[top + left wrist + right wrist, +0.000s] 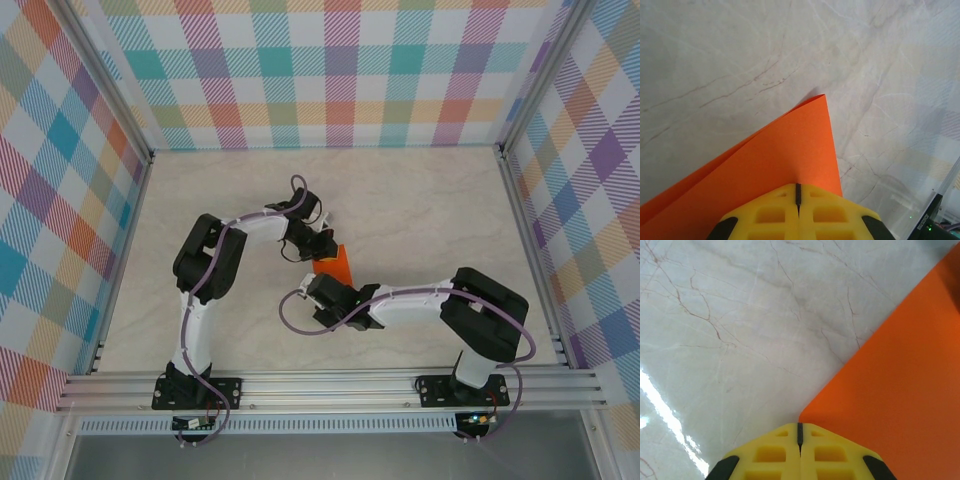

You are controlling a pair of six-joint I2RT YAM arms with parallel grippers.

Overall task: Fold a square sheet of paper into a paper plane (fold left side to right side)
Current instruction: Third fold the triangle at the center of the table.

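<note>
Paper lies between the two claws, just right of and below centre in the overhead view. The square sheet of paper (336, 263) rests on the table (430, 210), with the left claw (322, 247) at its upper-left edge and the right claw (321, 284) at its lower-left edge. Both arms are about equally near, touching it or all but touching.

In the left wrist view the left claw (798, 197) is clenched, seam tight, at the bottom of the frame. The sheet (785, 155) rises straight from its tips to a corner in mid-frame, and a second layer curls away at lower left. That lifted flap reads as nipped in this claw, though the pinch itself is hidden behind the tips.

In the right wrist view the right claw (799, 436) is likewise clenched and carries nothing. The sheet's corner (805, 417) lies flat right at its tips and spreads toward the right edge of the frame. Whether the tips press on that corner or stand just beside it I cannot tell.

As I judge it, the fold turns on one thing. The raised edge is on the sheet's left side in the overhead view, and the flat half lies to the right. The left claw would therefore have to carry its flap rightward across the sheet, with the crease running up and down the frame, while the right claw steadies the lower corner.
</note>
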